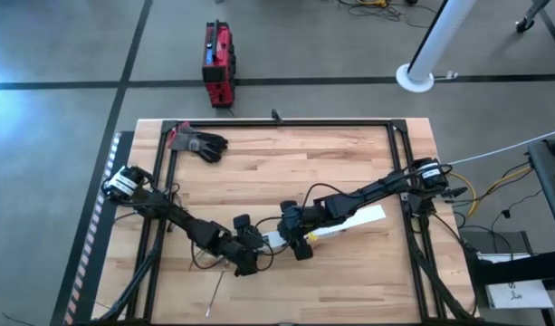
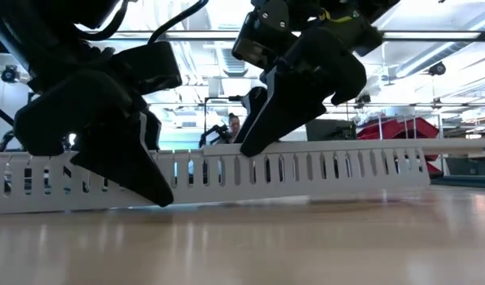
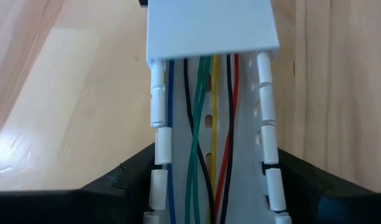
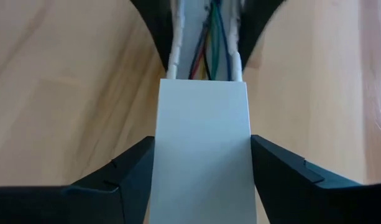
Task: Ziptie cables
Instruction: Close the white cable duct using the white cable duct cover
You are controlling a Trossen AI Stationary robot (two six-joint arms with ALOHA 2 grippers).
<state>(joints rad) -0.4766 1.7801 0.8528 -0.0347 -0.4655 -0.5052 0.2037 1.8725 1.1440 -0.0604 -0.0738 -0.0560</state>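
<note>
A long white slotted channel [image 2: 321, 170] lies on the wooden table [image 1: 286, 172], and a flat white lid [image 3: 210, 28] covers its far part. The cables [image 3: 202, 143], thin blue, black, green, yellow and red wires, run lengthwise inside the uncovered stretch. My left gripper [image 1: 250, 258] straddles the channel's open end near the table's front. My right gripper [image 1: 300, 243] straddles the covered stretch just beyond it. The two grippers face each other along the channel. My left gripper has the channel's two slotted side walls [image 3: 158, 149] between its fingers [image 3: 125, 177], at the uncovered end. The fingers slant down from the table's left and lie across the channel. The cables pass between them without being touched. My right gripper has the two long sides of the lid-covered stretch [image 4: 168, 155] between its fingers [image 4: 128, 168]. The fingers slant down from the table's right and lie across the channel. The lid's end [image 4: 204, 84] sits just ahead of the fingertips.
A black and red glove [image 1: 200, 143] lies at the table's far left. Loose dark wire [image 1: 205, 258] and a thin stick [image 1: 214, 294] lie by my left gripper. Black frame rails [image 1: 286, 122] border the table. A red case [image 1: 218, 63] stands on the floor beyond.
</note>
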